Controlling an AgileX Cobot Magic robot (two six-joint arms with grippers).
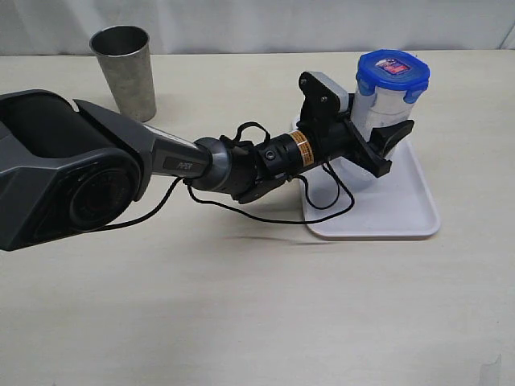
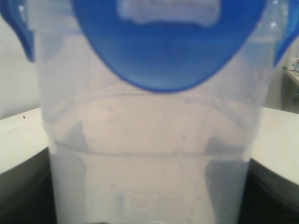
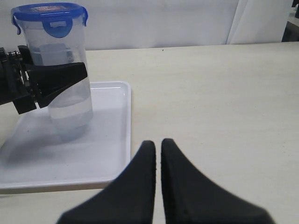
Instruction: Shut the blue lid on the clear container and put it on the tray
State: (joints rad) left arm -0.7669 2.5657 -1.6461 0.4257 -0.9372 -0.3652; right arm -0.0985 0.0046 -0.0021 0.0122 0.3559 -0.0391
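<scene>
Far L at back: grey steel cup (image 1: pixel 125 68), upright on tan table (image 1: pixel 241 322), well apart from the rest. Reaching in from L edge past the middle: L arm (image 1: pixel 105 165), w/ black cable (image 1: pixel 322 215) looping under the wrist. At its end: L gripper (image 1: pixel 393 145), jaws clamped either side of clear container (image 1: pixel 385 103) approx mid-height, one black finger (image 3: pixel 60 77) flat vs. the wall in R wrist view. Container upright or nearly so, base down on back part of white tray (image 1: pixel 402 219). On its rim: blue lid (image 1: pixel 393 71), seated, label facing up, flaps down at the sides; whether snapped shut, can't tell. L wrist view filled w/ blurred container wall and lid flaps. Further R, seen only in R wrist view: R gripper (image 3: pixel 158 156), fingers pressed together, well above bare table near tray's edge
</scene>
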